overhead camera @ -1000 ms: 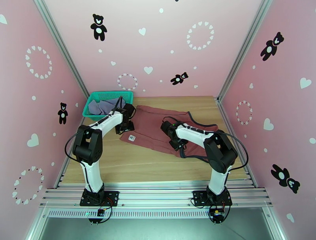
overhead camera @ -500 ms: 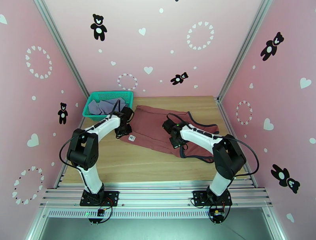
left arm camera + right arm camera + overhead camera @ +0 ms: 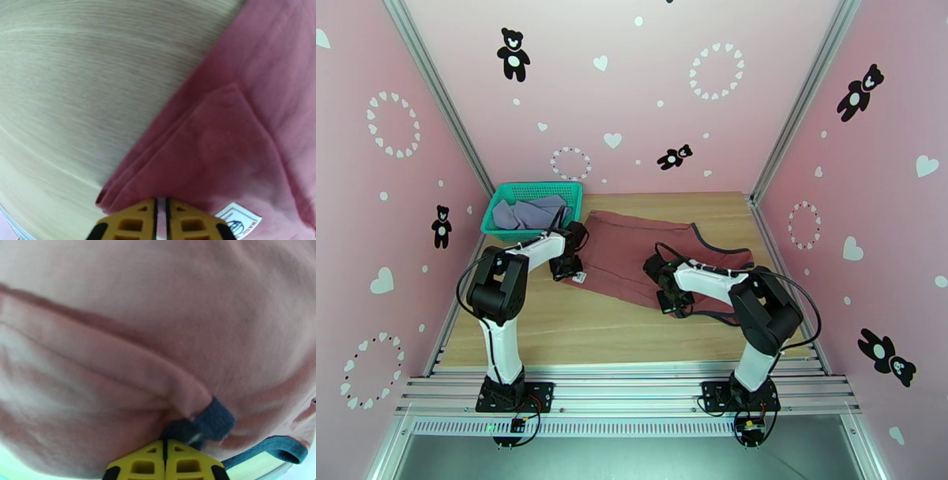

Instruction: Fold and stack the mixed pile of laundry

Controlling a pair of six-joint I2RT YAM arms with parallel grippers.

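Looking down on a rust-red tank top (image 3: 624, 249) spread out across the middle of the wooden table (image 3: 577, 328), strap end toward the right, small white label (image 3: 579, 277) at the near-left corner. Can see the left gripper (image 3: 567, 271) down at that corner, right beside the label. From the left wrist cam: yellow fingertips (image 3: 130, 223) pressed almost together, just a thin slit between, pinching the doubled-up corner of the red cloth, with a little fold bunched up right in front. Label just to the right of the tips, bare wood off to the left.

Over on the other side, got the right gripper (image 3: 673, 302) down on the near edge of the top, by the straps. From the right wrist cam: fingers clamped tight together, nipping a bit of the navy trim (image 3: 215, 422) along with a ridge of red fabric, another loop of trim curling off to the right.

Also spotted a grey-lavender shirt (image 3: 523, 213) crumpled inside the teal mesh basket (image 3: 537, 188) at the far-left corner of the table, basket just beside the top's far-left corner
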